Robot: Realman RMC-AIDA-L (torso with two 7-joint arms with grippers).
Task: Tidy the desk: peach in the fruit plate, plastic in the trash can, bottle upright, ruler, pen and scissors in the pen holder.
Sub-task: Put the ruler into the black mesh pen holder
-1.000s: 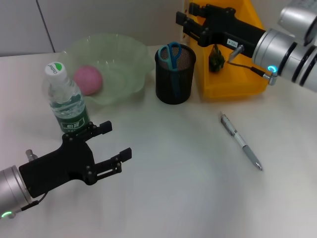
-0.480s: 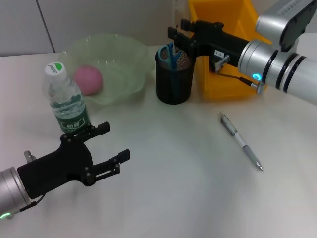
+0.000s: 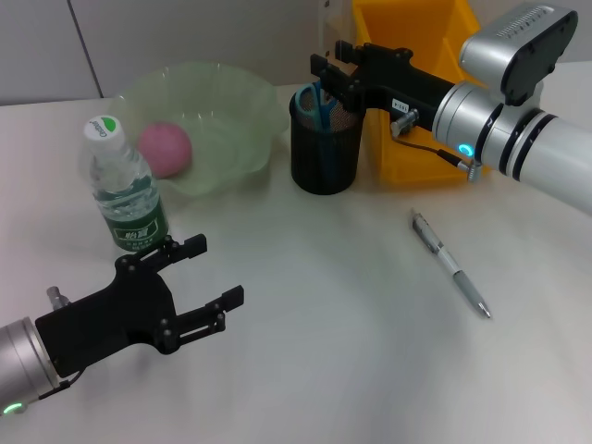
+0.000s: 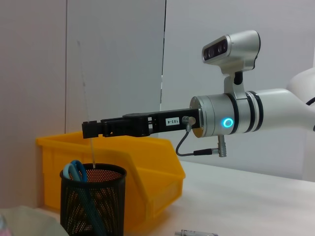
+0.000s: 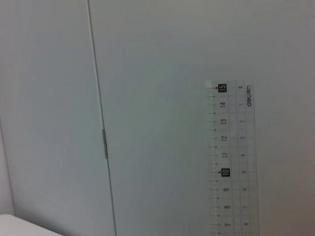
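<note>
My right gripper [image 3: 324, 67] hovers over the black mesh pen holder [image 3: 326, 139], shut on a clear ruler [image 5: 231, 162] held upright. In the left wrist view the ruler [image 4: 87, 103] runs through the right gripper [image 4: 91, 130] and its lower end reaches the pen holder [image 4: 93, 201] rim. Blue-handled scissors [image 3: 319, 100] stand in the holder. The pen [image 3: 450, 264] lies on the table to the right. A pink peach [image 3: 165, 148] rests in the green fruit plate [image 3: 245, 111]. The bottle [image 3: 120, 185] stands upright. My left gripper [image 3: 215, 271] is open, low beside the bottle. The plastic is hidden.
The yellow bin [image 3: 421, 111] stands just right of the pen holder, under my right arm. The white table [image 3: 324, 324] stretches between the two arms. A grey wall backs the desk.
My right gripper has come down with the ruler and slightly left, toward the pen holder. The left arm has stayed in place.
</note>
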